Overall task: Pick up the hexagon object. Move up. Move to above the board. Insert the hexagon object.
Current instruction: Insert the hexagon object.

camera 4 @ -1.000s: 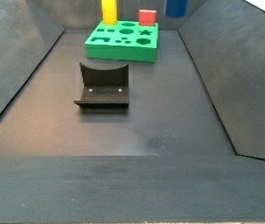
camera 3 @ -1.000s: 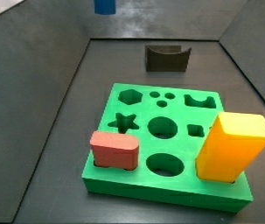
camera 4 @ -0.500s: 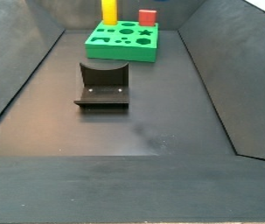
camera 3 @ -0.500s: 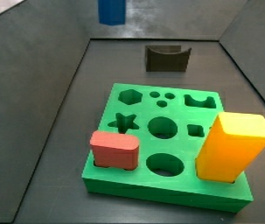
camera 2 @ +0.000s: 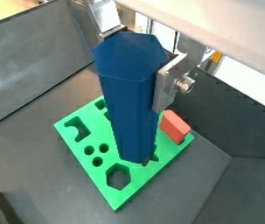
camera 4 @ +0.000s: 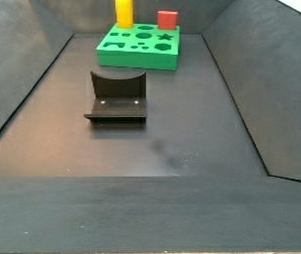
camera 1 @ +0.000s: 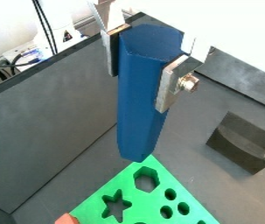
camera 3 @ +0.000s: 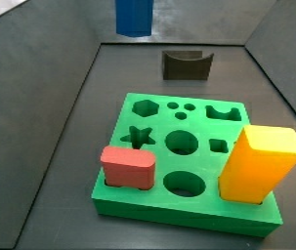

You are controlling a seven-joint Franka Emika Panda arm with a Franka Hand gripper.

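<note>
One blue peg held high over the bin

Two silver fingers (camera 1: 170, 83) of the gripper (camera 1: 144, 61) clamp the upper part of the peg (camera 1: 142, 92), one plate on each flank, so the gripper is closed on it. In both wrist views the peg (camera 2: 134, 101) hangs upright below the gripper (camera 2: 135, 54), clear of everything under it. The board (camera 1: 152, 201) lies beneath; in a wrist view the peg's lower end sits above the board's near edge, close to the hexagon hole (camera 1: 146, 180). In a side view only the peg's lower end (camera 3: 133, 16) shows at the upper edge, well apart from the board (camera 3: 190, 156), and the gripper itself is out of sight there.

On the board stand a yellow block (camera 3: 259, 162) at one corner and a red block (camera 3: 128, 167) at another; both show again in a side view, yellow (camera 4: 123, 12) and red (camera 4: 168, 19), on the board (camera 4: 141, 48) at the far end of the floor. The fixture (camera 4: 117, 95) stands on the floor (camera 4: 153, 139) nearer the camera, apart from the board.
</note>
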